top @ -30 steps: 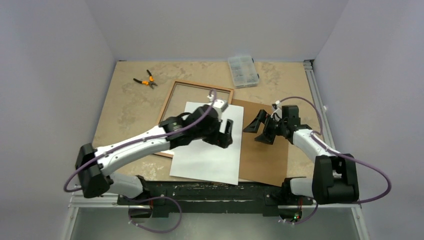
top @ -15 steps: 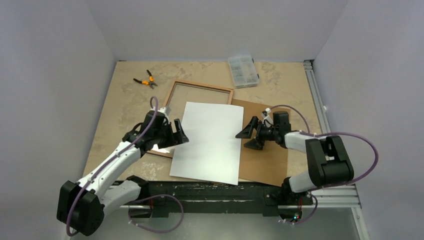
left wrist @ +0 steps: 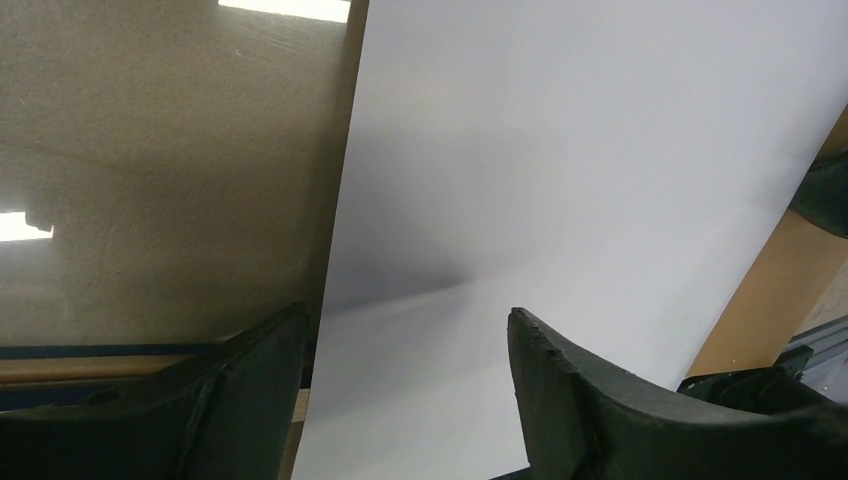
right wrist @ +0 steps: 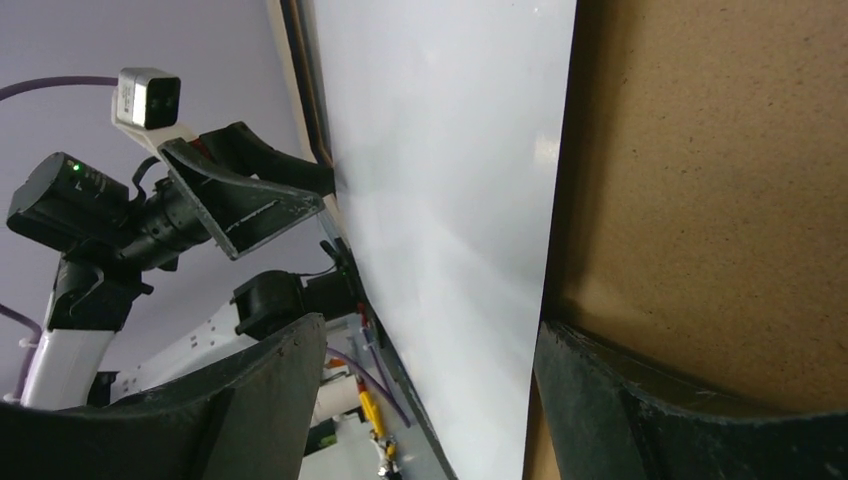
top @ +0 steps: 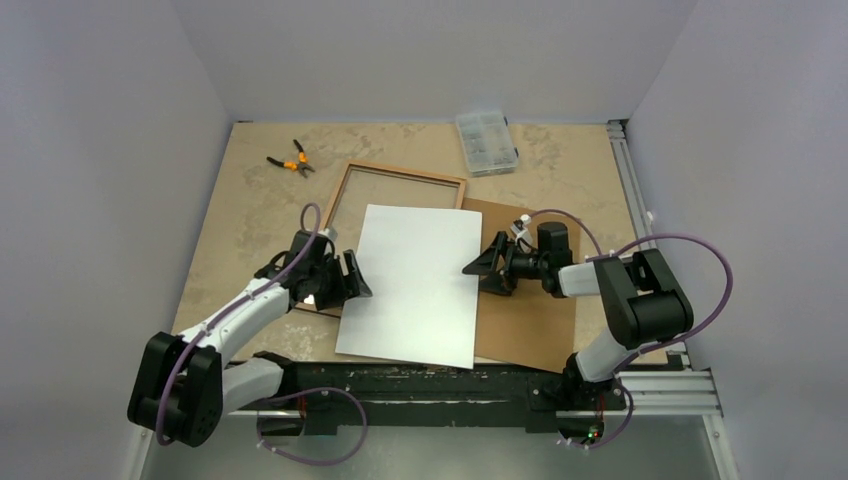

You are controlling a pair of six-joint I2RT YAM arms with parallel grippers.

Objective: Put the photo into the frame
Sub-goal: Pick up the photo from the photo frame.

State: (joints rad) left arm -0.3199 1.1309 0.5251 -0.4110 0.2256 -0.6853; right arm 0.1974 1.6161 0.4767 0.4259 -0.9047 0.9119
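From above we see the photo (top: 415,285) lying white side up on the mottled beige table (top: 250,210). Its left part overlaps the frame (top: 405,172), a thin wood-brown rectangle, and its right part covers a flat brown board (top: 530,320). The left gripper (top: 352,280) sits at the photo's left edge and the right gripper (top: 478,270) at its right edge, both with jaws spread, pinching nothing. Only this view shows orange-handled pliers (top: 290,160) and a clear compartment box (top: 486,142) beyond the photo. The wrist views add texture: the photo smooth and faintly glossy, the board grainy like pressed fibre, the frame's pane (left wrist: 150,150) left of the photo reflecting bright patches.
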